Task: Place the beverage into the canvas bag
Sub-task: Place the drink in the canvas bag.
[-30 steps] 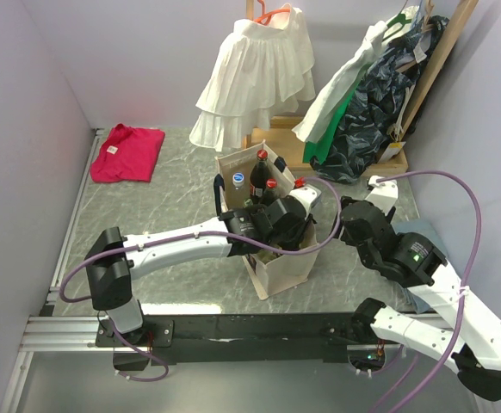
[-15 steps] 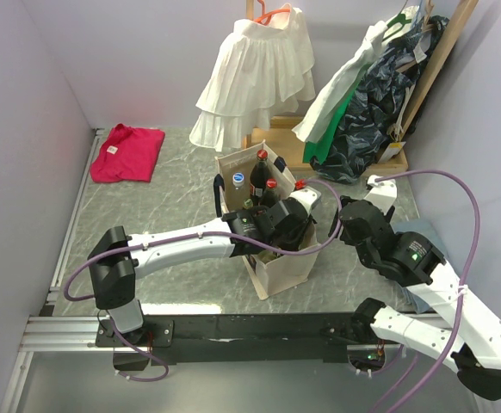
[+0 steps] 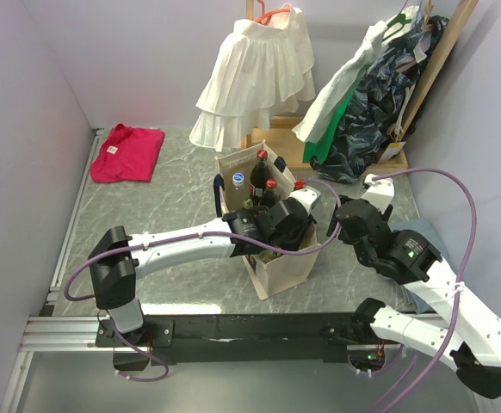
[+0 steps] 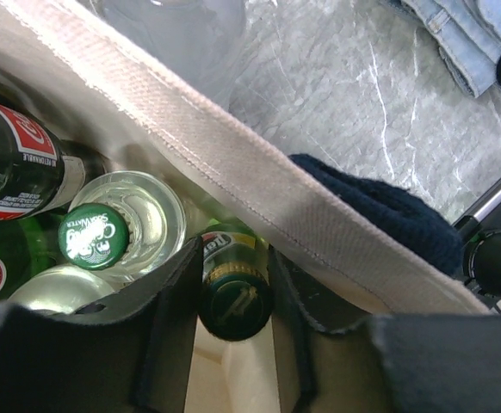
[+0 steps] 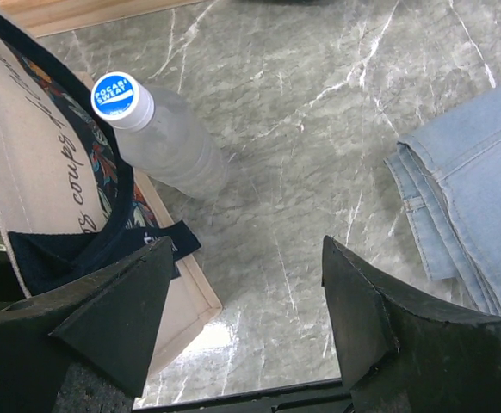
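Note:
The cream canvas bag [image 3: 283,265] stands mid-table with navy handles. My left gripper [image 3: 272,227] reaches down into it. In the left wrist view this gripper [image 4: 233,280] is shut on the neck of a green glass bottle [image 4: 233,301] with a dark cap, just inside the bag's rim [image 4: 259,185]. A clear bottle with a green cap [image 4: 93,236] and a red-labelled cola bottle [image 4: 18,163] stand beside it in the bag. My right gripper [image 3: 345,225] hovers to the right of the bag; in its wrist view it [image 5: 246,314] is open and empty.
A clear bottle with a blue-and-white cap [image 5: 160,133] stands on the table outside the bag [image 5: 35,172]. Folded jeans [image 5: 474,224] lie to the right. A red cloth [image 3: 128,152] lies far left. A white ruffled garment [image 3: 255,73] and other clothes hang at the back.
The left gripper has stayed in the bag, almost still. The right arm has shifted slightly left, toward the bag.

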`<state>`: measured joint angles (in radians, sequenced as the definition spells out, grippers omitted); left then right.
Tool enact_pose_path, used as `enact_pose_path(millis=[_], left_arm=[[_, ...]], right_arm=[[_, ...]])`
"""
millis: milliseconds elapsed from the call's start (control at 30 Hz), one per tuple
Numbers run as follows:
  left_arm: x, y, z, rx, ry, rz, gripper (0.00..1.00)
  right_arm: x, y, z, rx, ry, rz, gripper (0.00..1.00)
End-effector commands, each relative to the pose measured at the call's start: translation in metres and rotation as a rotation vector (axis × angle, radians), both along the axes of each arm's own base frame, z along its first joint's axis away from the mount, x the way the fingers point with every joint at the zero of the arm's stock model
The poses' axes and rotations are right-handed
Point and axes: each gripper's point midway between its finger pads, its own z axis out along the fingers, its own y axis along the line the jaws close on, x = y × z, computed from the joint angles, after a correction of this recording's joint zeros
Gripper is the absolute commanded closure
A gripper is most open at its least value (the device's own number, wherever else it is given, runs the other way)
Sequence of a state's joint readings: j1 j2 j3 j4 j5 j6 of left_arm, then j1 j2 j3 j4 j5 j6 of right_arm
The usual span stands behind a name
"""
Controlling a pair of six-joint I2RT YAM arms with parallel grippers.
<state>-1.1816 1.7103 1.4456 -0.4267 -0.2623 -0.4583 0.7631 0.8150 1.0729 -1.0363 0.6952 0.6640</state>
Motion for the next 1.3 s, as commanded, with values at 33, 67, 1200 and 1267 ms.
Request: enact_pose_path(millis=[33, 67, 1200, 1267], left_arm=[[0.006, -0.013, 0.032, -0.107, -0.048, 0.024, 0.56], [0.006, -0.013, 0.032, -0.106, -0.051, 0.024, 0.54], [0.012, 0.0, 0.046, -0.104, -0.113, 0.052, 0.11], [0.014, 0.003, 0.047, -0.093, -0.12, 0.065, 0.08]], right_arm=[[0.007, -0.001, 0.008, 0.01, -0.037, -0.024, 0.23], [0.007, 0.0, 0.008, 0.009, -0.038, -0.024, 0.23], [0.013, 0.003, 0.013, 0.01, -0.043, -0.022, 0.21], [0.013, 0.003, 0.013, 0.012, -0.046, -0.02, 0.21]])
